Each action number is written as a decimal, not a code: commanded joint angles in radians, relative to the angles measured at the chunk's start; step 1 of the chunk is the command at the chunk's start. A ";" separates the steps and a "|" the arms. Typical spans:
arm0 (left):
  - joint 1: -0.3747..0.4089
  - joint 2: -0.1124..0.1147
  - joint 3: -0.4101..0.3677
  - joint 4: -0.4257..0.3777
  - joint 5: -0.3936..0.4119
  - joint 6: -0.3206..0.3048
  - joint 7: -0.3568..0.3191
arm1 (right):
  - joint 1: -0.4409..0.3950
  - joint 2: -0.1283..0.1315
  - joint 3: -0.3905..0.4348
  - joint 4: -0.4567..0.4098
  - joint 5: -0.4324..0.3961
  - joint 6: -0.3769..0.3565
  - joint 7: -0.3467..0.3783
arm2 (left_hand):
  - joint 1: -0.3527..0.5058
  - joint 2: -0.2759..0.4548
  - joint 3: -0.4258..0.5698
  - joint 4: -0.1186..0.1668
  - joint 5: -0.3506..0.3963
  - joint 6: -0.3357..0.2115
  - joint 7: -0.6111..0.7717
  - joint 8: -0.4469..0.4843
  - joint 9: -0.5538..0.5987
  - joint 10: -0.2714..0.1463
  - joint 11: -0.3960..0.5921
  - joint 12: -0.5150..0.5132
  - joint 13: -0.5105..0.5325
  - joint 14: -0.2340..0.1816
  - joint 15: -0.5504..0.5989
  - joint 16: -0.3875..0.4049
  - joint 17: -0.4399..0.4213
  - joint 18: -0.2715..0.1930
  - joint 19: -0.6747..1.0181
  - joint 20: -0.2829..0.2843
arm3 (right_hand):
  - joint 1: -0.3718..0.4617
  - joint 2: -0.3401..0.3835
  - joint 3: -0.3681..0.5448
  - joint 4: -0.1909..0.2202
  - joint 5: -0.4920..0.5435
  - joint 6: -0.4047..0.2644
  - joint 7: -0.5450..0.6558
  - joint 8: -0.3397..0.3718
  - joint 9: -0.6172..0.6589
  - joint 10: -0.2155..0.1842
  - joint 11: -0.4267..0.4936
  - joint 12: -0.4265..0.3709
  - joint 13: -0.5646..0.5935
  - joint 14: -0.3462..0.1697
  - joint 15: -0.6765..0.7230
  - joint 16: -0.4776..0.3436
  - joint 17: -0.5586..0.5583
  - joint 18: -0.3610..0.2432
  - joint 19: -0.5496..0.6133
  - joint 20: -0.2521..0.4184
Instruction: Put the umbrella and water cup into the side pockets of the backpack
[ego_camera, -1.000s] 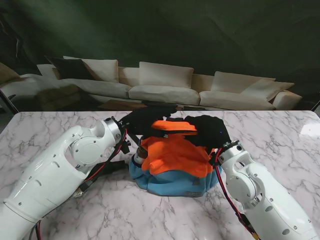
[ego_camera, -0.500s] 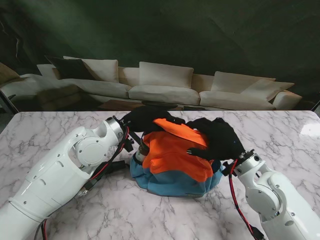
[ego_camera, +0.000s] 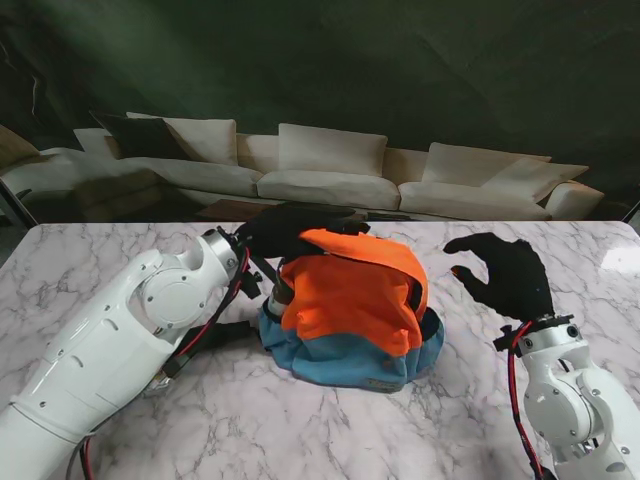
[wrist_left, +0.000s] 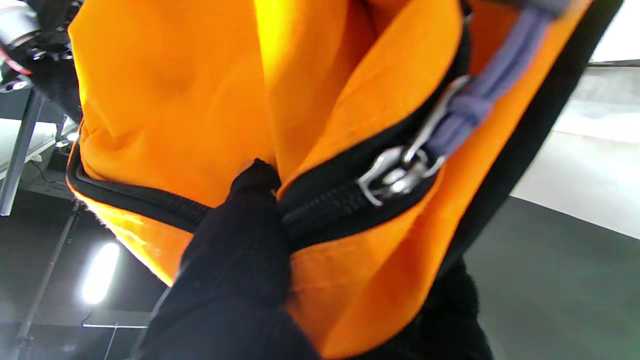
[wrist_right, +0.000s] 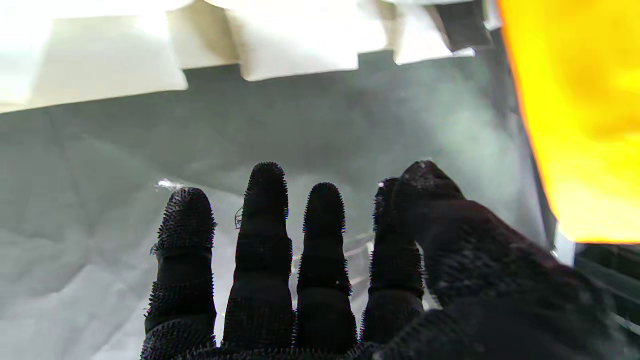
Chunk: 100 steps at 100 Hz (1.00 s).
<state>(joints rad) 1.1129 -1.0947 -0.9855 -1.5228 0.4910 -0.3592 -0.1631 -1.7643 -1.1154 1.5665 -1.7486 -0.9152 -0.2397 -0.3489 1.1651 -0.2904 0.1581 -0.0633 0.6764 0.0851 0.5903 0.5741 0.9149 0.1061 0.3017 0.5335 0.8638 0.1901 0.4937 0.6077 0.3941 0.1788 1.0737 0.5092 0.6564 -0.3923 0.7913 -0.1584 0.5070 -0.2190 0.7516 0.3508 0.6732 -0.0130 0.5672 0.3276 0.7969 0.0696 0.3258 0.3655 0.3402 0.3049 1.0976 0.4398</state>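
We see the orange-and-blue backpack (ego_camera: 350, 310) standing mid-table; the left hand (ego_camera: 290, 232) pinches its top edge beside the zipper pull (wrist_left: 400, 172); the right hand (ego_camera: 503, 275) hovers apart, fingers spread, holding nothing; a bottle-like item (ego_camera: 279, 297) sits in its left side pocket.

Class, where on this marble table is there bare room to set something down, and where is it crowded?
Bare marble lies between the backpack and the open right hand, and nearer to me in front of the backpack. Crowded: the backpack's left side, where the left hand grips its top.
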 joint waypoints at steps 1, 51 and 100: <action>0.003 0.001 -0.002 -0.021 0.003 -0.014 -0.007 | 0.020 0.008 -0.010 0.074 -0.033 0.004 0.013 | 0.126 0.114 0.115 0.042 0.062 -0.079 0.140 0.049 0.005 -0.021 0.014 0.011 0.001 -0.013 -0.004 0.009 -0.011 -0.024 0.003 0.005 | 0.055 0.048 0.028 -0.021 0.006 -0.066 0.008 -0.025 -0.010 -0.040 -0.035 -0.009 0.000 -0.018 -0.018 -0.003 -0.001 0.004 -0.013 0.000; -0.026 -0.022 0.038 -0.001 0.017 -0.013 0.071 | 0.098 0.041 -0.199 0.155 -0.010 -0.047 0.210 | 0.126 0.122 0.100 0.041 0.060 -0.079 0.106 0.010 -0.004 -0.022 0.009 -0.004 -0.007 -0.016 -0.011 0.010 -0.019 -0.021 -0.002 0.007 | -0.061 0.047 0.049 0.065 -0.077 -0.086 -0.105 0.037 -0.009 -0.077 -0.058 -0.033 -0.006 -0.023 -0.020 -0.016 -0.016 0.001 -0.020 0.000; -0.094 -0.078 0.135 0.120 -0.119 -0.005 0.154 | 0.089 0.061 -0.309 0.061 -0.016 -0.208 0.314 | 0.126 0.205 0.155 0.042 0.089 -0.132 0.040 -0.018 -0.149 -0.075 -0.013 -0.125 -0.157 -0.042 -0.150 -0.070 -0.187 0.050 -0.143 0.016 | -0.043 0.006 0.062 -0.012 -0.014 -0.194 -0.050 0.022 0.045 -0.076 -0.074 -0.035 0.027 -0.030 0.021 0.028 0.007 -0.010 0.032 0.033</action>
<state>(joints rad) 1.0360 -1.1464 -0.8566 -1.4067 0.3781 -0.3652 -0.0133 -1.6720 -1.0522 1.2771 -1.6719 -0.9208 -0.4315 -0.0534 1.1948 -0.2925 0.1581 -0.0647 0.6764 0.0421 0.5450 0.5093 0.8017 0.0718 0.2905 0.4359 0.7278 0.1700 0.3692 0.5535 0.2333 0.1945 0.9558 0.5078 0.6179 -0.3822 0.8376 -0.1457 0.4706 -0.3228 0.6936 0.3802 0.7241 -0.0764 0.5115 0.2923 0.8207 0.0591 0.3360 0.3829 0.3544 0.3042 1.1154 0.4548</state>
